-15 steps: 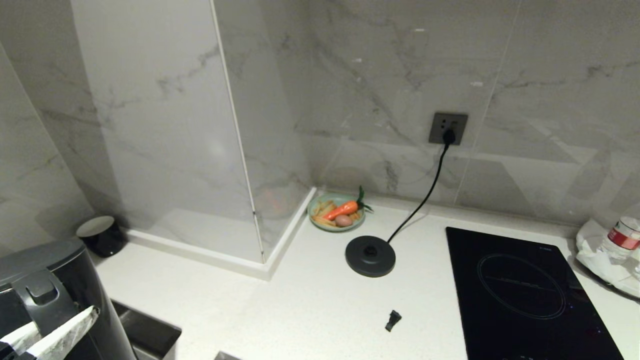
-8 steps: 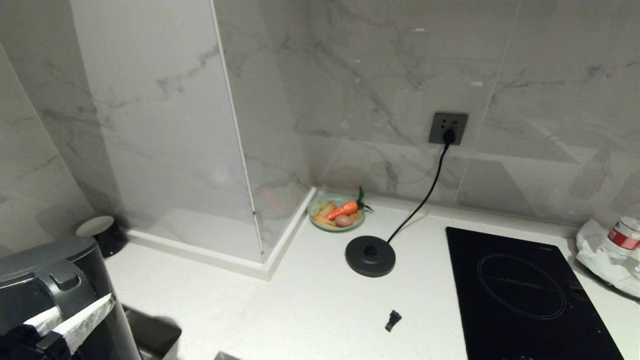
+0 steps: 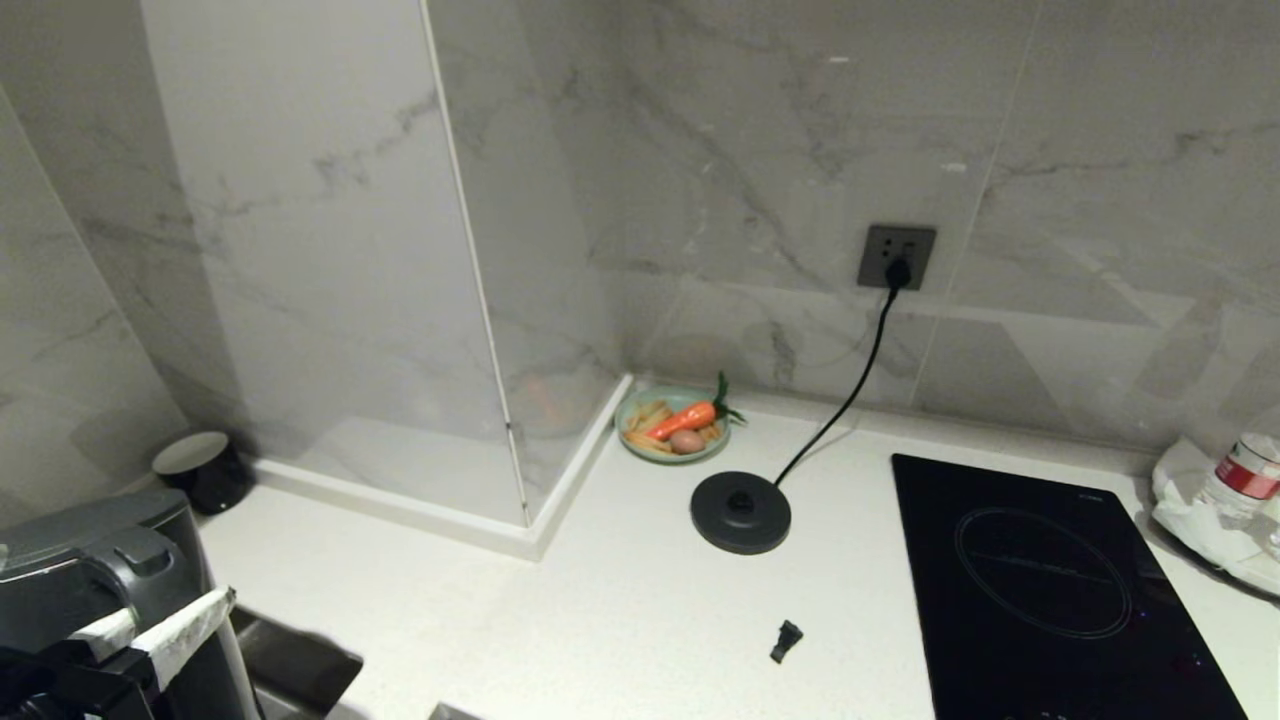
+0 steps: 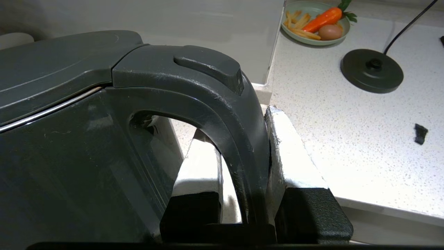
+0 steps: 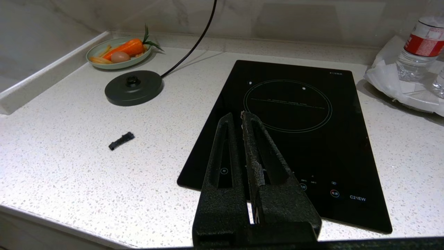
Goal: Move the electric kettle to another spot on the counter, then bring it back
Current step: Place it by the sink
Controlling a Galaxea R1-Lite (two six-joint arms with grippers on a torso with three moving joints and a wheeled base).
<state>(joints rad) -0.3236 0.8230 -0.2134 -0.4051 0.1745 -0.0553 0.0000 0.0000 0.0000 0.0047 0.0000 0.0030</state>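
Note:
The electric kettle, a black jug with a grey lid, is at the bottom left corner of the head view; its base is cut off by the frame. My left gripper is shut on its dark grey handle, one white-taped finger outside the loop and the other inside it. The white speckled counter stretches to the right of it. My right gripper is shut and empty, parked over the near edge of the cooktop, out of the head view.
The kettle's round black base with its cord stands mid-counter, a green plate of food behind it. A black glass cooktop lies right, a bottle beyond. A small black cup sits far left, a black scrap near front.
The kettle, held in my left gripper, has shifted a little to the right and then sunk slightly in the head view. Nothing else on the counter has moved.

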